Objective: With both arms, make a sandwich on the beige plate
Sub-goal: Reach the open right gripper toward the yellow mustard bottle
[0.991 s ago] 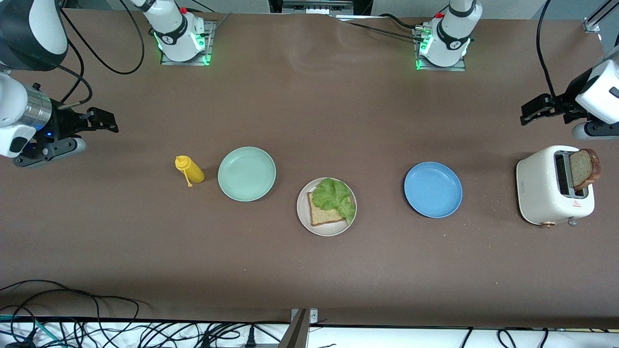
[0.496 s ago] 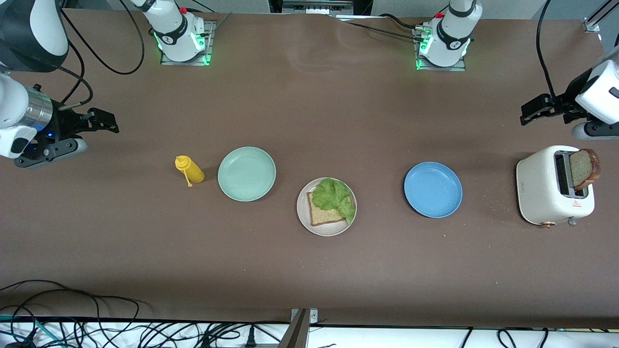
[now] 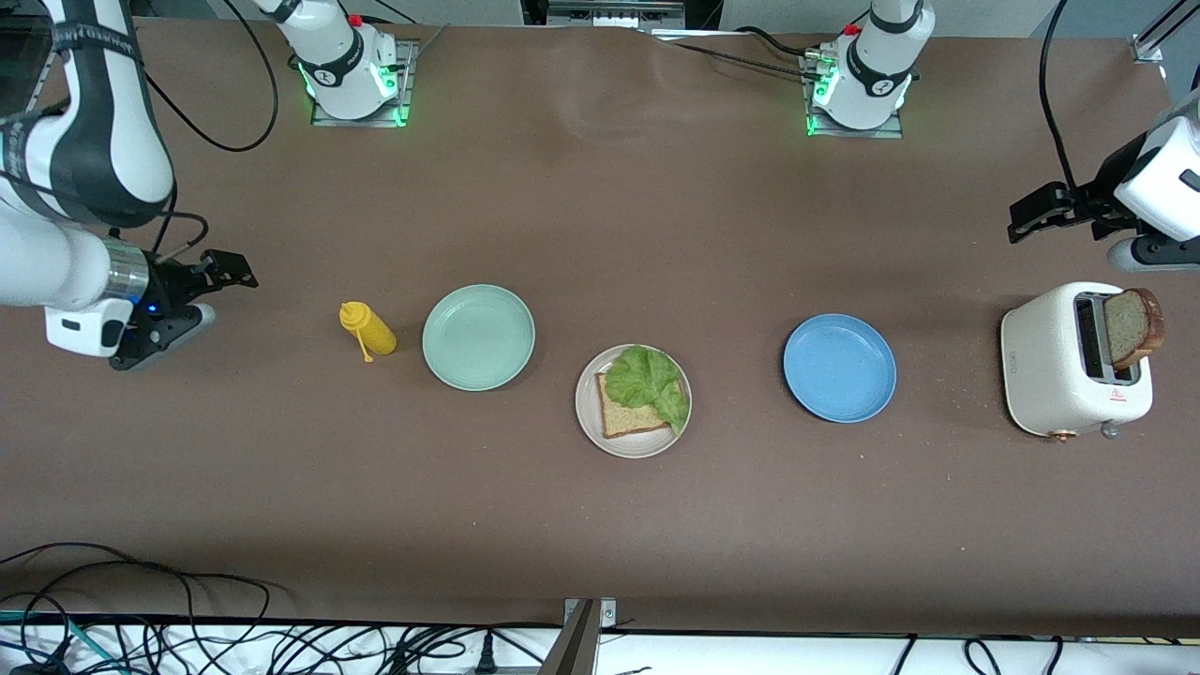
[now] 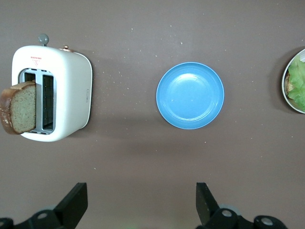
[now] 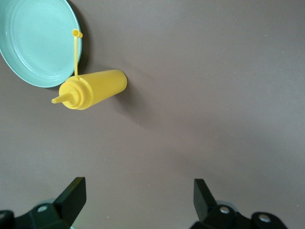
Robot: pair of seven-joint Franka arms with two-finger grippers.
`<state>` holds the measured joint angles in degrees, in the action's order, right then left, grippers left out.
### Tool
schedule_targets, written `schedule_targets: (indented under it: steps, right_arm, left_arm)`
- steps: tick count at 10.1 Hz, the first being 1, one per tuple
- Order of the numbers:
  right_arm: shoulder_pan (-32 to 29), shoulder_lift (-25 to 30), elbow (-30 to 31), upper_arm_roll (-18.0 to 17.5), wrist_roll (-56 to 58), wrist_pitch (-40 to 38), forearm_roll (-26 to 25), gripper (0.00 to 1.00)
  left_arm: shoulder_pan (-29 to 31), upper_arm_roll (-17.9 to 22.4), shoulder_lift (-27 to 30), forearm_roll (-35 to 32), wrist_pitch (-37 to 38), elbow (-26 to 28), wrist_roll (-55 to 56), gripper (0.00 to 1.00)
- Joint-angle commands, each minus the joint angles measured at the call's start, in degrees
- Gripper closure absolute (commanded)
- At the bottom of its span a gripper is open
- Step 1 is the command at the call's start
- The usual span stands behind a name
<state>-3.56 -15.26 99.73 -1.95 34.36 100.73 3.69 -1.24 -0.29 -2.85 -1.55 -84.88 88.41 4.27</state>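
The beige plate [image 3: 637, 449] sits mid-table and holds one brown bread slice [image 3: 626, 419] with a green lettuce leaf [image 3: 646, 382] lying on its upper part. A second bread slice [image 3: 1132, 326] stands up out of the white toaster [image 3: 1055, 366] at the left arm's end. My left gripper [image 3: 1029, 216] is open and empty over bare table near the toaster. Its wrist view shows the toaster [image 4: 71, 90], the slice [image 4: 20, 113] and the beige plate's edge [image 4: 284, 88]. My right gripper [image 3: 231, 268] is open and empty over bare table near the yellow bottle.
A yellow squeeze bottle [image 3: 367, 329] stands beside a mint-green plate [image 3: 478, 337] toward the right arm's end; both show in the right wrist view, the bottle [image 5: 93, 89] and the plate [image 5: 38, 43]. A blue plate [image 3: 839, 367] lies between the beige plate and the toaster.
My right arm has swung down and its gripper has moved toward the yellow bottle. The left arm has not moved.
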Motion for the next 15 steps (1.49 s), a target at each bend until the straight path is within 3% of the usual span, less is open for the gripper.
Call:
schedule_targets:
  steps: [1,5,10,15]
  right_arm:
    - [-0.5,1.0,0.5,-0.2,1.6,-1.3,1.1,0.0]
    - [-1.3,-4.6,2.1,-0.1,8.1,-0.7,2.8,0.0]
    - [-8.0,-14.0,1.8,-0.1,38.4,1.1,18.9,0.0]
    - [-9.5,-20.4,1.7,-0.3,68.9,0.3,35.6,0.0]
  left_arm:
    - [-0.2,0.1,-0.5,1.0,1.1,-1.4,0.2,0.0]
    - [-0.2,0.1,-0.5,1.0,1.1,-1.4,0.2,0.0]
    - [-0.2,0.1,-0.6,1.0,1.1,-1.4,0.2,0.0]
    - [-0.2,0.1,-0.6,1.0,1.1,-1.4,0.2,0.0]
